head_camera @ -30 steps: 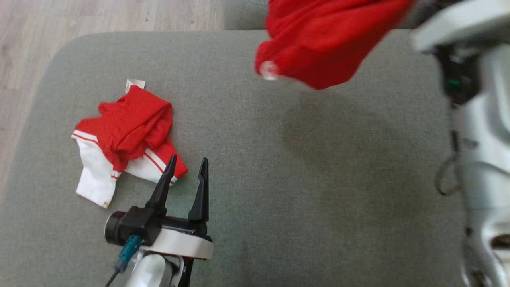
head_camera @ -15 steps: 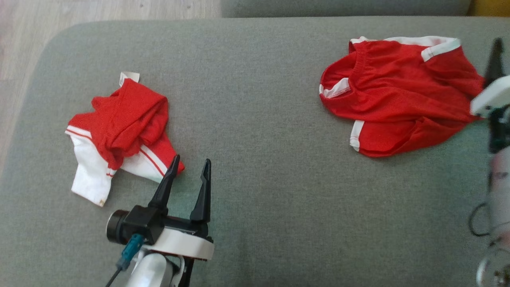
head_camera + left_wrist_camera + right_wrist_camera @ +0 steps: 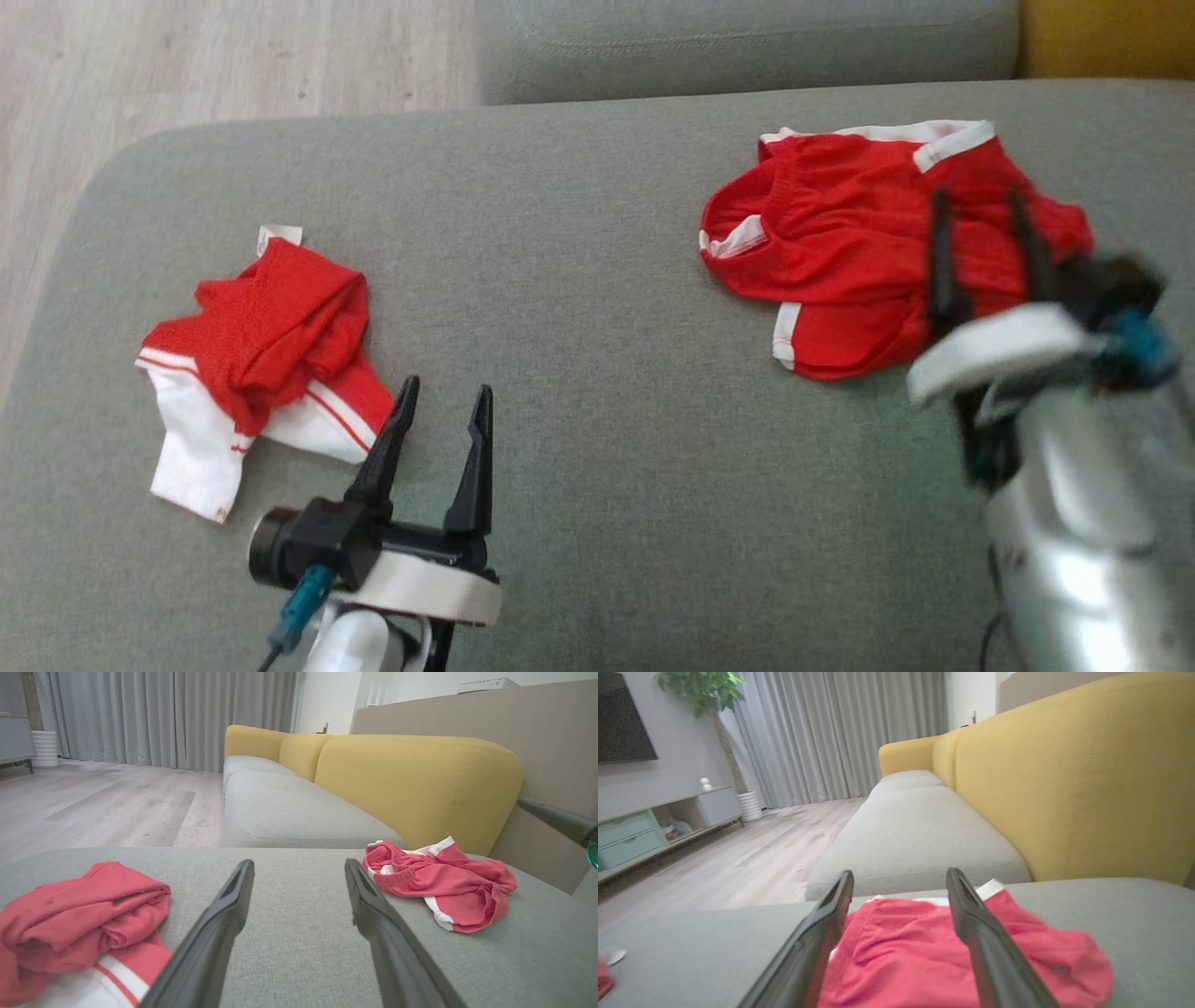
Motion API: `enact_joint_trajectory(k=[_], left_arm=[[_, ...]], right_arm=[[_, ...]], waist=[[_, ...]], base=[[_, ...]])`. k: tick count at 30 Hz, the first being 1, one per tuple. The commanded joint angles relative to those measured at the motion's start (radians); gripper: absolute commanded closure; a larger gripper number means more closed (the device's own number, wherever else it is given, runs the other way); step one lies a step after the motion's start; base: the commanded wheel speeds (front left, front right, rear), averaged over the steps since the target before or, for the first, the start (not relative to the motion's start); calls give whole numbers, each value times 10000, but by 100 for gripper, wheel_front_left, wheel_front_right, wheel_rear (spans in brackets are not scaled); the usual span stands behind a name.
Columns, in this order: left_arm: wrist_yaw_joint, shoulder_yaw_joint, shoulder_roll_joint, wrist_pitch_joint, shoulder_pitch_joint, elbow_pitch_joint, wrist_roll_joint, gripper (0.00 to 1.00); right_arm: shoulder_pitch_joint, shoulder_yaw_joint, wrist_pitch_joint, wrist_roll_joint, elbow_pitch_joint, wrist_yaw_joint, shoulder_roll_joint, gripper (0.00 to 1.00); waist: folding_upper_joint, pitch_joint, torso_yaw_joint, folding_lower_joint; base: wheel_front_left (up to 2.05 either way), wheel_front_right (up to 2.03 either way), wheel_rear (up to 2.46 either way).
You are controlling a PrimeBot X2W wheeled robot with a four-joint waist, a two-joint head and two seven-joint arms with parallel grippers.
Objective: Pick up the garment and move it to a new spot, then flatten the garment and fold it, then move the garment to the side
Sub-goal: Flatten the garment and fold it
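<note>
While your right gripper [image 3: 977, 201] stands with its jaws spread and empty, the red garment [image 3: 840, 243] lies crumpled on the grey cushion [image 3: 607, 373], just beneath and ahead of its fingertips. Your left gripper [image 3: 446, 386] is likewise released, with a red-and-white garment [image 3: 252, 355] just beside its left finger.

A grey woven-fabric sofa seat [image 3: 597, 308] spreads across the head view's lower part, with pale wood-plank flooring [image 3: 187, 65] at its upper left. In the wrist views, mustard-yellow upholstered backrests [image 3: 420, 779] stand at right, grey pleated curtains [image 3: 163, 714] hang along the top, and a low cabinet with teal drawers [image 3: 640, 835] sits at far left.
</note>
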Motion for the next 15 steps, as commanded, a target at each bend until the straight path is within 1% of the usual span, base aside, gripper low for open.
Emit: enact_joint_trajectory(k=[1,4,7,11,15], left_arm=[[66,384,-12,-93,-83,-365,-50,0],[71,397,-12,-93,-19,-414,-38,0],[63,436,-12,-93,33,-446,-12,0],[34,431,-12,-93,74,-476,39,0],[1,379,-12,-93,25,-490,77,0]], right_arm=[[384,777,-117,430,-756,-7,157,0],[1576,1422,-131,1185,-1639,-7,160,0],[2556,1831,-133,1546,-2277,-7,161,0],[3177,2029,-135,1510,-2696,-7,162,0],[3200,2257,-94,1216,-2741,-7,163,0]], waist=[[0,-81,-95,1],[0,-118,-159,1],[0,-123,-218,1],[0,-79,-240,1],[0,44,-153,1]], base=[[0,0,0],[0,0,0],[0,0,0],[0,0,0],[0,0,0]])
